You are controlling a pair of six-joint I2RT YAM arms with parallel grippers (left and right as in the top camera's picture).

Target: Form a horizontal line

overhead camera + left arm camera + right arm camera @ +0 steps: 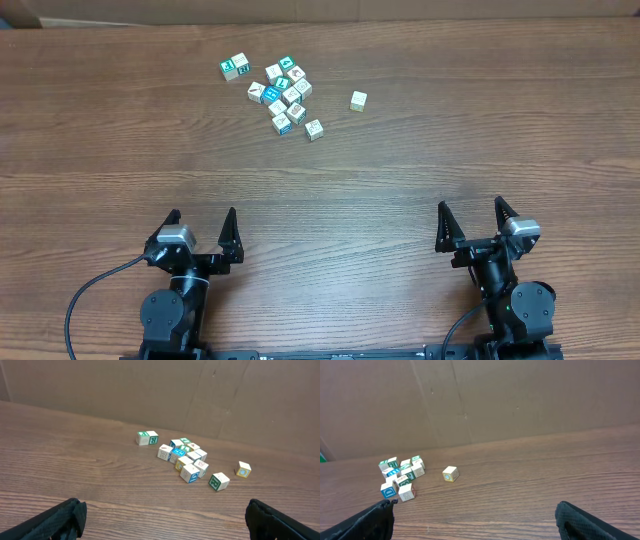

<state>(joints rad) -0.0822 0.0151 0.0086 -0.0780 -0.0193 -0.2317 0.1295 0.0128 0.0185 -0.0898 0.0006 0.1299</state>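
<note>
Table: brown wood-grain tabletop (480, 130), seen from above.
Cubes: small pale wooden alphabet cubes (282, 95), some printed teal, lie jumbled at the far side, left of centre, not in a row.
Pair: two touching teal-lettered cubes (235, 67) just left of the jumble.
Lone cube: single pale cube (358, 100) apart, to the right.
Left arm: black left gripper (203, 215) at the near edge, jaws spread wide, holding nothing.
Right arm: black right gripper (470, 205) at the near edge, jaws spread wide, holding nothing.

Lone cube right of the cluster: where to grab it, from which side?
Take the lone cube by two opposite side faces, coming straight down from above. It sits flat and apart from the cluster, so both sides look free. The open right tool seems nearer.
</note>
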